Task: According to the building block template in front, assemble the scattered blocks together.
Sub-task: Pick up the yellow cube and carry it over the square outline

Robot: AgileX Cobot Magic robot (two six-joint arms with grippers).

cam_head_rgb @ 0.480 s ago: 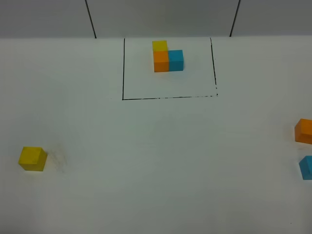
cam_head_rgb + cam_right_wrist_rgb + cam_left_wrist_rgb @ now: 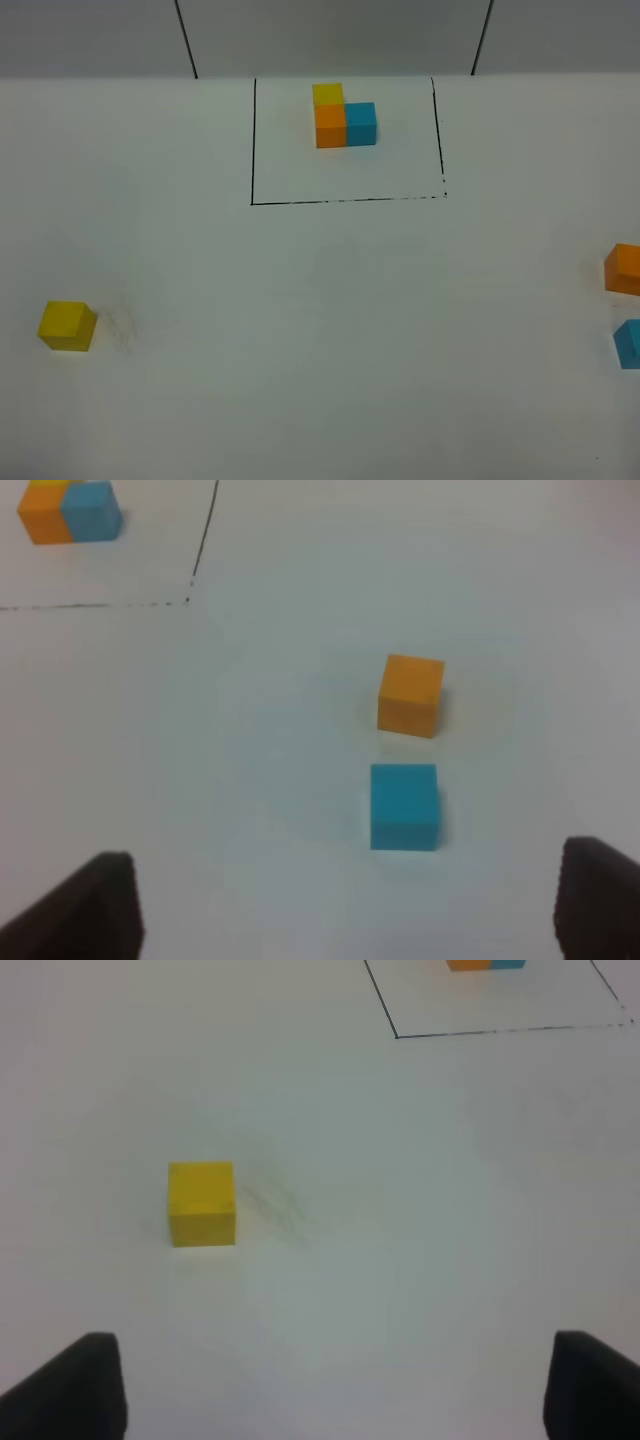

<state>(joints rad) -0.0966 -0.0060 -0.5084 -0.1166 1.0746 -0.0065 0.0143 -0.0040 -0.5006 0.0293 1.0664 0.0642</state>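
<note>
My left pincer (image 2: 330, 1390) hangs open over the white table (image 2: 320, 300), its dark fingers (image 2: 65, 1390) spread wide with nothing between them. The loose yellow cube (image 2: 67, 325) sits alone ahead of it, near the table's left side and untouched. My right pincer (image 2: 345, 905) is open too and just as empty. The loose orange cube (image 2: 411, 695) and the loose blue cube (image 2: 404, 806) lie ahead of it at the table's right edge, near each other but apart. The building block template (image 2: 344, 115) stands at the far middle inside the black drawn rectangle (image 2: 345, 200), an L with yellow farthest, orange touching it in front, and blue against the orange's right side.
</note>
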